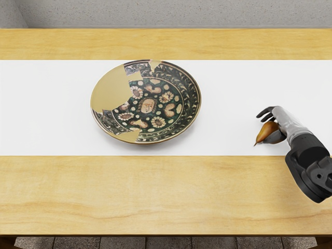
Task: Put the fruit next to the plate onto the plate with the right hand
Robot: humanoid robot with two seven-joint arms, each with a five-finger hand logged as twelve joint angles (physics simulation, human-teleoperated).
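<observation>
Right hand [275, 123] grasping fruit [266, 133]; fingers [265, 112] curled over top, likely for straight lift; fruit over white runner [52, 104] on table [155, 192], 4 o'clock of plate [109, 91], well apart; lifted or resting: cannot tell; transfer not yet done.

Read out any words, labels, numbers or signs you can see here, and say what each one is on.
None can be read.
The plate bears only painted flowers, leaves and a small face, no letters.
The fruit, the right hand around it and the table show no writing.
</observation>
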